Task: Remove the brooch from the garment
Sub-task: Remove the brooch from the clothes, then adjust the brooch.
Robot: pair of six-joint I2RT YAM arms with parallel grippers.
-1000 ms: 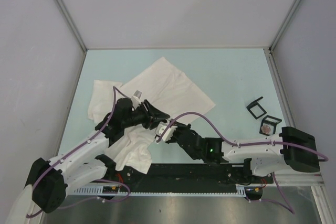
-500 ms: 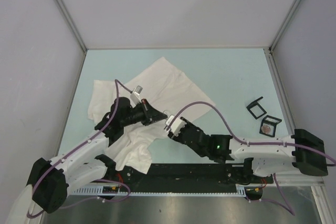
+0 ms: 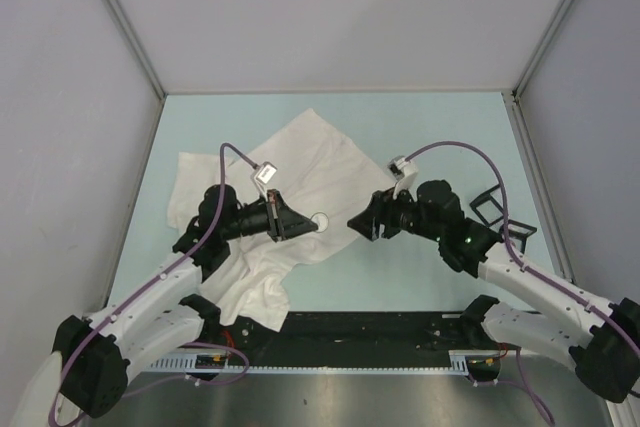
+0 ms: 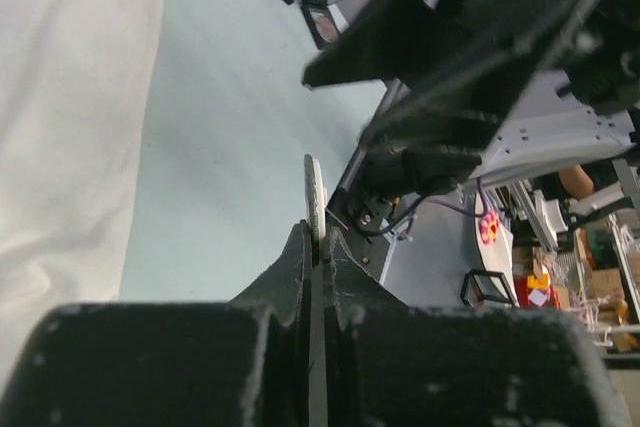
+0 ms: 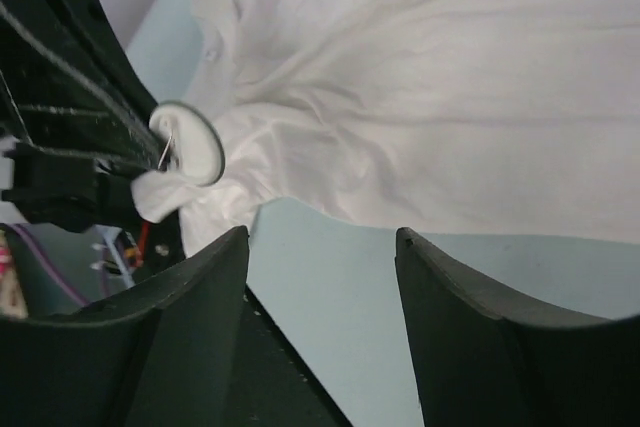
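Your left hand (image 3: 305, 226) is clamped tight on the brooch (image 3: 321, 220). The wrist view has the thin white disc edge-on between the two fingers (image 4: 295, 267), poking out past the tips. From your right hand's camera the brooch looks round and white, with a thin pin showing near its edge, and the garment (image 3: 330, 162) is well below it, clear of the left hand. The pin is out of the fabric.

The garment lies spread on the counter (image 3: 440, 137), behind the left hand and out to its far side. Your right hand (image 3: 358, 221) is spread wide and holding nothing — it sits just across from the brooch, fingers aimed at the left hand's tips, with a gap over the garment between them. A couple of small black cases (image 4: 330, 19) sit back past the right hand's wrist, well apart from the garment.
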